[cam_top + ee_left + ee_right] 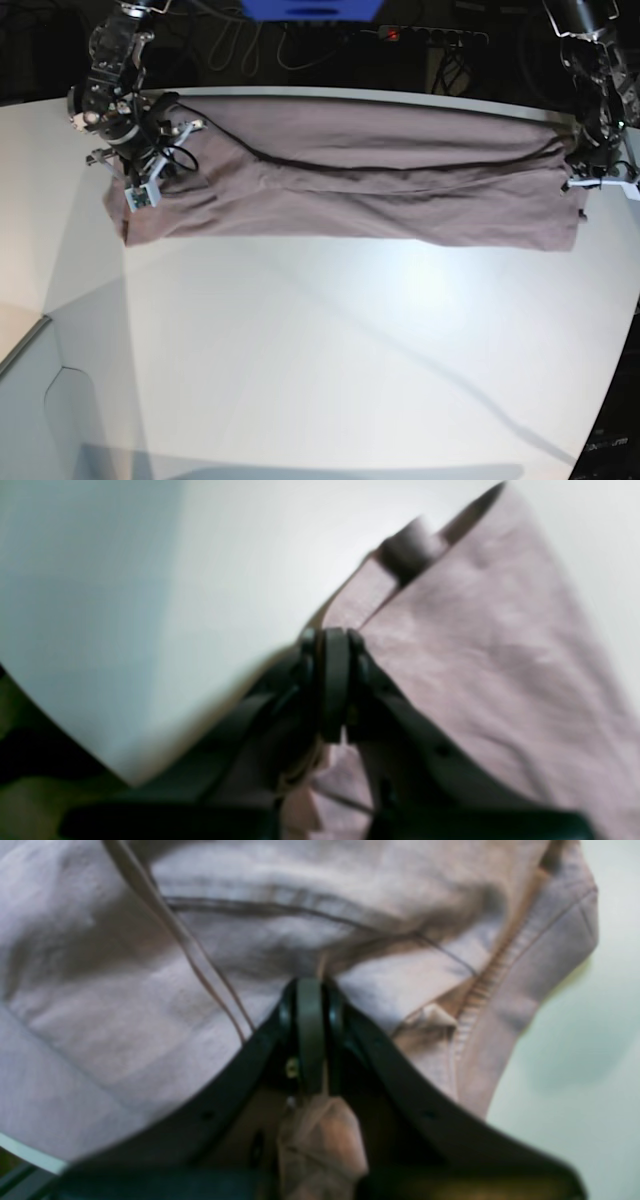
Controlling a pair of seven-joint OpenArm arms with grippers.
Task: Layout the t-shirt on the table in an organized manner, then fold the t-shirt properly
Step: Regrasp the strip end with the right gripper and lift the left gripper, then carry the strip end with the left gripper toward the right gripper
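Fabric filled most of what I saw: the shirt (350, 185) lay stretched in a long band across the far part of the table (320, 350), folded over itself lengthwise, with a dark crease running along its middle.

On the left of the base view I had the right gripper (150, 160) sitting on that end of the shirt, close to the table's far edge. Its wrist camera showed me the jaws pressed together, clenched on the shirt (150, 990), with a bunched tuft of cloth pushed up between the finger bases. A ribbed hem (480, 990) curled beside the gripper (310, 985), and bare table (575, 1065) showed to one side.

On the right of the base view the left gripper (590, 165) was down at the other end of the shirt, by the table's edge. In its blurred wrist view I saw the gripper (334, 635) with its jaws drawn tight, pinching the shirt (500, 655) at its edge, where two layers met. Cloth hung pinched below the fingertips. White table (200, 580) spread beside it, and its straight edge showed low in that view.
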